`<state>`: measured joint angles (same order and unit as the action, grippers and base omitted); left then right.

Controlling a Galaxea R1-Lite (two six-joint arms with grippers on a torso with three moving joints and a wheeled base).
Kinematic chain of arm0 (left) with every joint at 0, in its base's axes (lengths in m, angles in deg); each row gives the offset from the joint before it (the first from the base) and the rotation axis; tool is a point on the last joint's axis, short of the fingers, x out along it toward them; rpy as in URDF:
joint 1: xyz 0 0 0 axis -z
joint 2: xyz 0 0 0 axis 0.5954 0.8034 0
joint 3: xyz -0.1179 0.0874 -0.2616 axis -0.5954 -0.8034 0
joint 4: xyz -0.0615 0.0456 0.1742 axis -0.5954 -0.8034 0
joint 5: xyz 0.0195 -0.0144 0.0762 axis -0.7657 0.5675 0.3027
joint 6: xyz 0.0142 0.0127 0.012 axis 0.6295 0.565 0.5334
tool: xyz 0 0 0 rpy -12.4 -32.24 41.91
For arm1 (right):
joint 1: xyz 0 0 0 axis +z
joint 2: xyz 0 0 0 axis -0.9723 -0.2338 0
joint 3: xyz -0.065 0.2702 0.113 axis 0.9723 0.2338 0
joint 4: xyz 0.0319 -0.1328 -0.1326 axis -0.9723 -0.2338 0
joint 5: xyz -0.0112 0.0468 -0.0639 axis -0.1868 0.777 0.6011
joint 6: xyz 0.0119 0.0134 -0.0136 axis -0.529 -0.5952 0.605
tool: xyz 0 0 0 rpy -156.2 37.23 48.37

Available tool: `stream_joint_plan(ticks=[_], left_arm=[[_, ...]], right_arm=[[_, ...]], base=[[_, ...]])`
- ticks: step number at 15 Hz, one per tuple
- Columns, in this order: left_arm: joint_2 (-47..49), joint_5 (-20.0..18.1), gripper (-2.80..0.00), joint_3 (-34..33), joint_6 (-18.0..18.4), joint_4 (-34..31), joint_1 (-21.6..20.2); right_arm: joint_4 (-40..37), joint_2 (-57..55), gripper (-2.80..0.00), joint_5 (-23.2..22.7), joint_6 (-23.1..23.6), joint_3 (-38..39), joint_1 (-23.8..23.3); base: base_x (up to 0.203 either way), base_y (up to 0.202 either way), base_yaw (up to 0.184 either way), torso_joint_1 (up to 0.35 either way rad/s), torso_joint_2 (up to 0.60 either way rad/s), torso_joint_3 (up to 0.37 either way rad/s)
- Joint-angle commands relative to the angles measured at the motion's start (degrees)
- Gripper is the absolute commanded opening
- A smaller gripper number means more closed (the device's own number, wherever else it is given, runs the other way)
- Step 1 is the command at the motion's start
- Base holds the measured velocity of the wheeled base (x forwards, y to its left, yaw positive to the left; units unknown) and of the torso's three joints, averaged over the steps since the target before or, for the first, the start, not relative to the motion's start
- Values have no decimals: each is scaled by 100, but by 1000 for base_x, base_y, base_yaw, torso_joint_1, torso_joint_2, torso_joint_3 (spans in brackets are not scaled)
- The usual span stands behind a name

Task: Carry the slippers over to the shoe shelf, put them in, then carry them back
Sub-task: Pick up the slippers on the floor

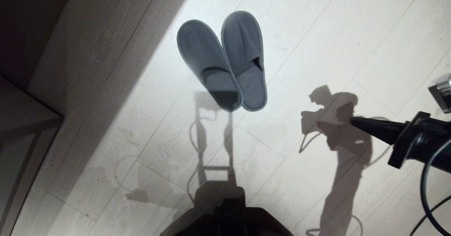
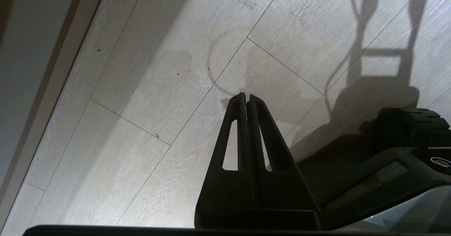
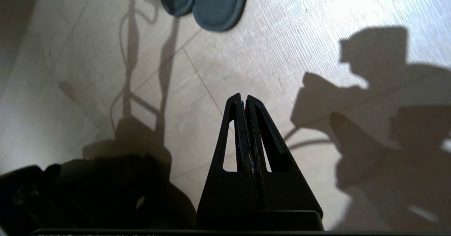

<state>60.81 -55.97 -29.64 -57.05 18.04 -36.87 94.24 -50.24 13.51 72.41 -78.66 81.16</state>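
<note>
Lying paired, slippers [image 1: 225, 60], toes pointing away.

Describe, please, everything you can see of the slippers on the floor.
The slippers are a pair of soft-looking, blue-grey, closed-toe slip-ons with oval soles and a thin stitched edge. They lie flat on the pale wood-look floor, uppers upward, heels nearest the robot and overlapping, toes splayed apart. Nothing but the floor touches them.

The picture's edge is cutting off the toe ends of the soft blue-grey slippers [image 3: 204, 3] in the right wrist view; the black right arm [image 1: 415, 141] is running off the head view's edge.
</note>
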Motion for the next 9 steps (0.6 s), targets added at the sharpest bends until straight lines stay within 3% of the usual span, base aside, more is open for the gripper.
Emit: stream_joint_plan(ticks=[1, 6, 9], left_arm=[[-1, 0, -280, 0, -2, -7, -2], [-1, 0, -280, 0, -2, -1, -8], [-1, 0, -280, 0, -2, 2, -3]], right_arm=[[452, -1145, -280, -28, -76, -405, 278], [1045, -2438, -280, 105, -512, -2150, 1004], [1066, -2849, -280, 119, -702, -2655, 1495]], base=[[0, 0, 0, 0, 0, 0], [0, 0, 0, 0, 0, 0], [0, 0, 0, 0, 0, 0]])
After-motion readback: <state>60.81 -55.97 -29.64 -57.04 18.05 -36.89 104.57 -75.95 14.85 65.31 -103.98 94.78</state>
